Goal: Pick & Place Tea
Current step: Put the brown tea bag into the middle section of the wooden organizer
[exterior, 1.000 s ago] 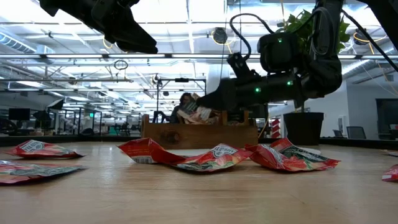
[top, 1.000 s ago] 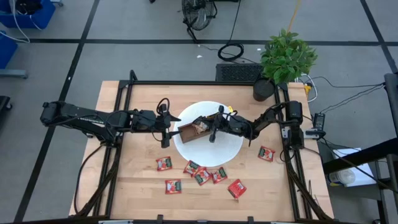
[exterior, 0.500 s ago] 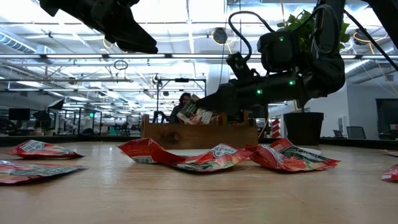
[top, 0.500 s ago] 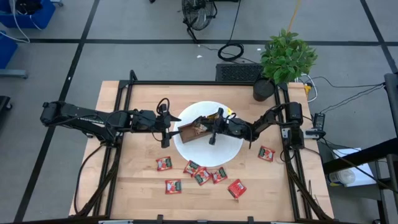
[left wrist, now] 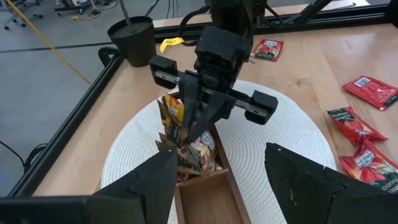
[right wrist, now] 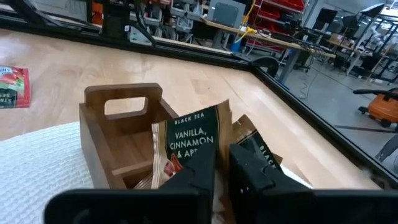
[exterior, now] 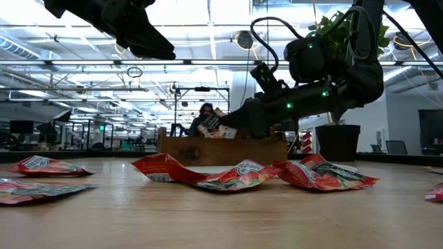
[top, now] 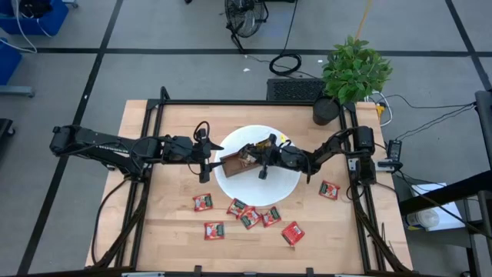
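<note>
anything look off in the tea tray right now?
Yes. The sachets in the wooden tray are not lying flat: they stand on end in a crumpled bunch above its rim, pinched by the right end effector. The tray also sits askew on the white mat.

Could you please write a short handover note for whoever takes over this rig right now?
Right tool: over the wooden tray on the white mat, pinching tea sachets upright into it.
Left tool: open, empty, waiting beside the tray.
Done: several sachets stand in the tray.
Left: release this bunch; red sachets lie loose on the table, one off to the right.
</note>
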